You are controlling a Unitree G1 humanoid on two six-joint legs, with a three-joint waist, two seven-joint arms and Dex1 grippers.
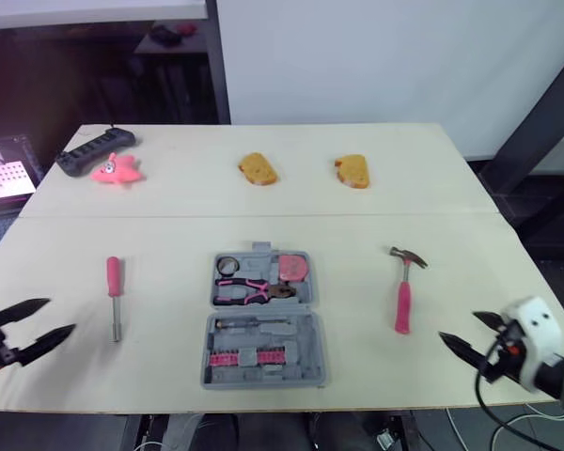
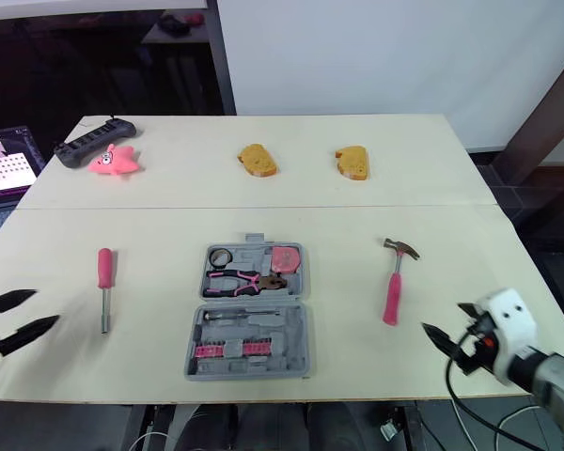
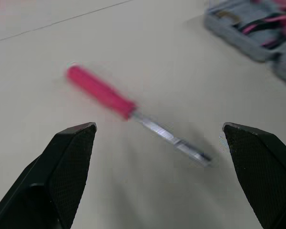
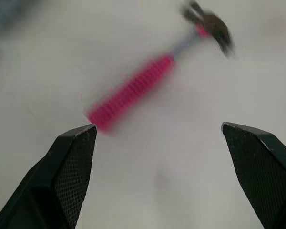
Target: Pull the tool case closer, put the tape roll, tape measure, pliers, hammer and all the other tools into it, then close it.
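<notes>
Wrist views blur the hammer (image 4: 133, 90) and screwdriver (image 3: 100, 93). Low over the table's (image 1: 169, 216) near edge, left gripper (image 1: 61, 316) and right gripper (image 1: 459, 325) spread wide, empty.

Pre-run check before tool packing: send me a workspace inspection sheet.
Surface: pale table, two boards with a seam across.
Job's things: tool case open near the front edge, holding tape roll, tape measure and pliers; screwdriver on the table to its left, hammer to its right.
Clutter: power strip, pink toy, two yellow spongy pieces along the far side.
Grippers: left gripper and right gripper, fingers open, holding nothing.
Cables: black cable at the right gripper.
Surroundings: lit screen at left, white wall behind.
</notes>
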